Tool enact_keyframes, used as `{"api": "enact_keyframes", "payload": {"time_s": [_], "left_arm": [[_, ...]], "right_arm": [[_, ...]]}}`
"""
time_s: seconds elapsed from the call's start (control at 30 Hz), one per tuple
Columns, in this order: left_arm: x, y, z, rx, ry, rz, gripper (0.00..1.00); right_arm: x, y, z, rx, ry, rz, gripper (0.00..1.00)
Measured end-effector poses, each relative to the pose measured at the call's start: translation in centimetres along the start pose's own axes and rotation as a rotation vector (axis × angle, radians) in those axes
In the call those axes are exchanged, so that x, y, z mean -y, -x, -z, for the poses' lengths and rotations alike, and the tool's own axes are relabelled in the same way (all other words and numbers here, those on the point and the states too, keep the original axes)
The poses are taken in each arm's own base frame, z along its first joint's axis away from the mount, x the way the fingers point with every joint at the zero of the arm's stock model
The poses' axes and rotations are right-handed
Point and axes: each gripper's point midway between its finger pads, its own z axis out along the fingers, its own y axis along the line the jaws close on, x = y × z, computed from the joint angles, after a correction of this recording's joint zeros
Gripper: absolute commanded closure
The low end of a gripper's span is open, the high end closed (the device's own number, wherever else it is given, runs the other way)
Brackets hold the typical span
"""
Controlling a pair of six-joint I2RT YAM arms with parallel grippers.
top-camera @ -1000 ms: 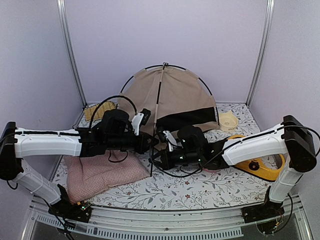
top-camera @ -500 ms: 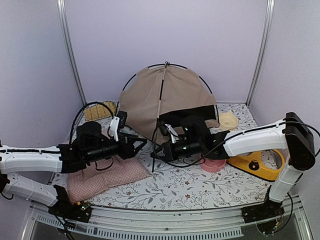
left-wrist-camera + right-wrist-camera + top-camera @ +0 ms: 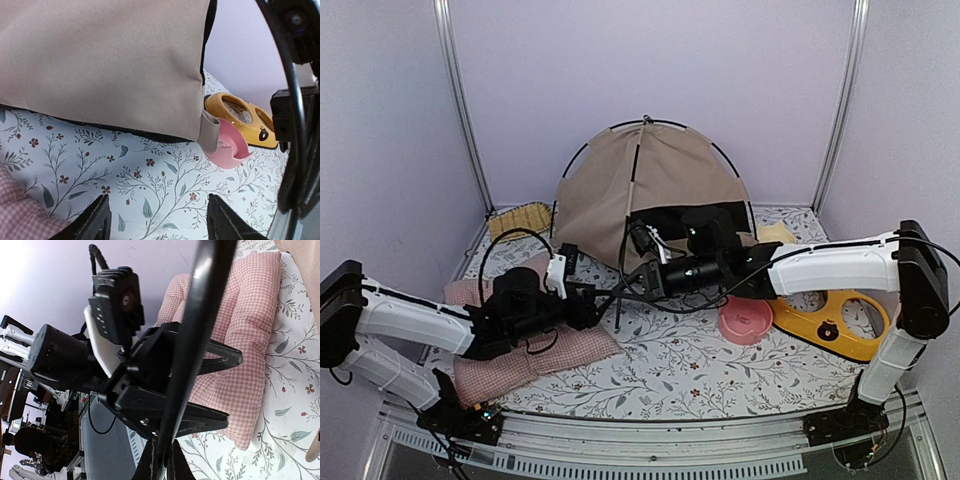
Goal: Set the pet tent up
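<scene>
Nearest me, my left claw hangs wide with nothing between its fingers, over the far edge of the pink checked cushion. Just past its tips and a little to their right stands a thin black pole. Its foot hangs in the air above the table. My right claw reaches in from the other side and is pinched tight on that pole partway up.

Beyond both claws the pet tent sits domed against the back wall. Its fabric skirt hangs above the table ahead of the left fingers, and one corner is well short of the pink bowl.

I judge the whole tent to be light, so it would slide if I push rather than lift. The poles look springy and could whip back if let go under bend. The cloth is soft and would likely slip out of a pinch. So I would take hold on the pole itself, low down beside the right claw's grip, and let the two claws share the bend
</scene>
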Motion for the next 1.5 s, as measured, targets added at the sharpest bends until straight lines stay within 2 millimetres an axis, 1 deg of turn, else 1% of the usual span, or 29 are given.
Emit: {"api": "enact_keyframes", "payload": {"time_s": [0.13, 0.2, 0.3, 0.37, 0.6, 0.7, 0.8, 0.9, 1.03, 1.1, 1.27, 1.33, 1.5], "left_arm": [[0.5, -0.5, -1.4, 0.022, -0.04, -0.008, 0.34], [0.8, -0.7, -1.8, 0.033, -0.059, -0.01, 0.34], [1.3, -0.9, -2.4, 0.051, -0.083, -0.017, 0.34], [1.8, -0.7, -2.7, 0.065, -0.102, -0.021, 0.33], [3.7, 1.0, -4.0, 0.139, -0.163, -0.013, 0.33], [4.3, 1.5, -4.5, 0.158, -0.179, -0.009, 0.35], [4.5, 1.7, -5.0, 0.168, -0.179, 0.0, 0.39], [4.3, 1.7, -5.6, 0.173, -0.156, 0.015, 0.42], [3.8, 2.1, -6.1, 0.191, -0.119, 0.033, 0.51], [3.6, 2.5, -6.3, 0.201, -0.104, 0.039, 0.57], [3.6, 2.8, -6.7, 0.214, -0.09, 0.042, 0.89], [3.5, 2.8, -6.7, 0.213, -0.086, 0.039, 0.99], [3.6, 2.5, -6.6, 0.211, -0.081, 0.01, 1.0]], "right_arm": [[-1.0, 0.8, 0.2, 0.0, 0.034, -0.02, 1.0], [-1.9, 1.5, 0.3, 0.007, 0.057, -0.028, 1.0], [-2.9, 2.5, 0.5, 0.024, 0.09, -0.042, 1.0], [-3.2, 2.8, 0.5, 0.03, 0.101, -0.055, 1.0], [-3.2, 3.1, -0.3, 0.031, 0.132, -0.106, 1.0], [-3.3, 3.3, -0.4, 0.033, 0.147, -0.12, 1.0], [-3.6, 3.5, -0.3, 0.038, 0.158, -0.124, 1.0], [-3.8, 3.6, -0.3, 0.043, 0.165, -0.128, 1.0], [-3.8, 3.7, -0.3, 0.045, 0.167, -0.13, 1.0], [-3.8, 3.7, -0.3, 0.045, 0.167, -0.13, 1.0], [-3.8, 3.7, -0.3, 0.046, 0.167, -0.13, 1.0], [-3.8, 3.7, -0.2, 0.048, 0.166, -0.13, 1.0], [-3.4, 4.0, 0.3, 0.069, 0.151, -0.131, 1.0]]}}
